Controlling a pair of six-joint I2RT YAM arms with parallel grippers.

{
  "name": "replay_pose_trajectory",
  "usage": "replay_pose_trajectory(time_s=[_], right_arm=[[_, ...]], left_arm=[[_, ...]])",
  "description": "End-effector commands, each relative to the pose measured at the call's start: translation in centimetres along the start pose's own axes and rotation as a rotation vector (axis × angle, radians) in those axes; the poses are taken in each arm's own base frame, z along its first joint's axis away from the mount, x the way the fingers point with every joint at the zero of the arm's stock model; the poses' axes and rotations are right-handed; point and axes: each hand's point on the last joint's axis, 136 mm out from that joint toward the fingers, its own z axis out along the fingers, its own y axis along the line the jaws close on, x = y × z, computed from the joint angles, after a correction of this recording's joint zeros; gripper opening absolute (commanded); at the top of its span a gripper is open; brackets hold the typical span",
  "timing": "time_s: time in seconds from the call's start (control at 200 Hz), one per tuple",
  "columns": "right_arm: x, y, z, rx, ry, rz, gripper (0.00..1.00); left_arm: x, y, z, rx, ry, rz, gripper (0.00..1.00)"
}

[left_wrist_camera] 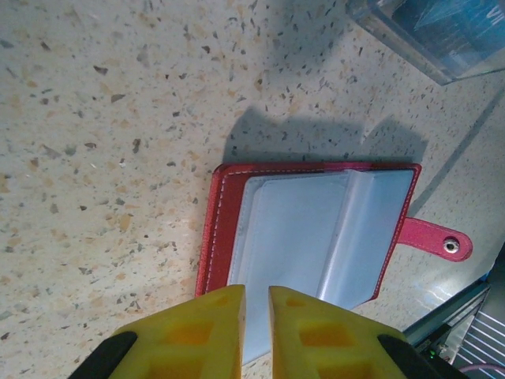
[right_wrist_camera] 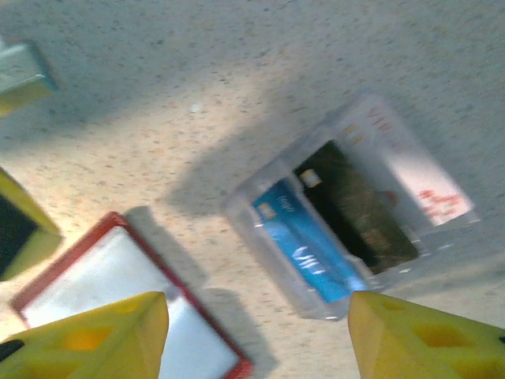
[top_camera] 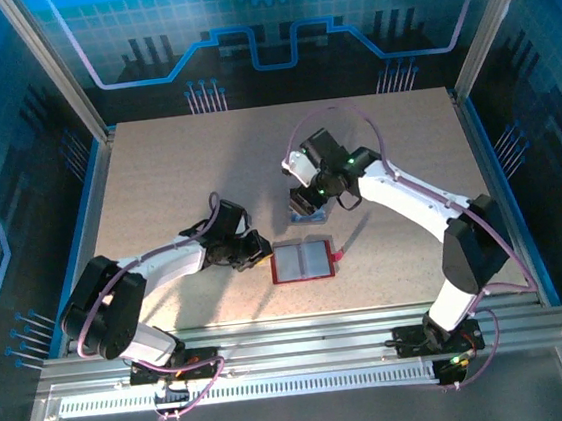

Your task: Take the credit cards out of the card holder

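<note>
Your card holder (left_wrist_camera: 300, 229) lies open and flat on the speckled, stone-look table (left_wrist_camera: 118, 118), between the two arms. It has grained red covers with pale stitching round the edge and smooth greyish translucent pockets inside. A rounded red tab (left_wrist_camera: 430, 238) with a metal snap sticks out from one side.

Your left gripper (left_wrist_camera: 256, 304) sits at the holder's left edge with its blocky yellow jaws almost together, leaving only a thin slit. They seem to pinch that edge, though the fingers themselves hide the contact.

Near the holder, with a strip of bare table between, stands a clear plastic tray (right_wrist_camera: 241, 209) (shallow, rectangular, glossy). It holds the credit cards (right_wrist_camera: 339, 229) lying flat and overlapped: one blue, one dark, one pale with pinkish print. That wrist view is blurred, so finer detail is lost.

Your right gripper (right_wrist_camera: 256, 304) hovers over the tray, jaws wide apart and empty. From overhead it covers part of the tray.
</note>
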Motion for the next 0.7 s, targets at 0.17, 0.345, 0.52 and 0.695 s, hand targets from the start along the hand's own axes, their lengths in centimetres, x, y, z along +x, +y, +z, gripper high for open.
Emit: replay_pose_trajectory(time_s=[0.17,0.345,0.52,0.695], right_arm=[[0.7,5.0,0.0,-0.149,-0.037,0.283,0.58],[2.2,6.9,0.8,-0.25,0.022,0.465,0.55],[3.8,8.9,2.3,-0.37,0.106,0.583,0.51],[4.9,10.2,3.9,-0.437,0.178,0.616,0.5]], left_arm=[[1.2,0.9,0.8,-0.001,0.037,-0.023,0.16],[1.6,1.3,1.0,-0.009,0.042,-0.025,0.14],[2.1,1.7,1.4,-0.015,0.058,-0.03,0.13],[2.4,2.0,1.6,-0.021,0.067,-0.03,0.1]])
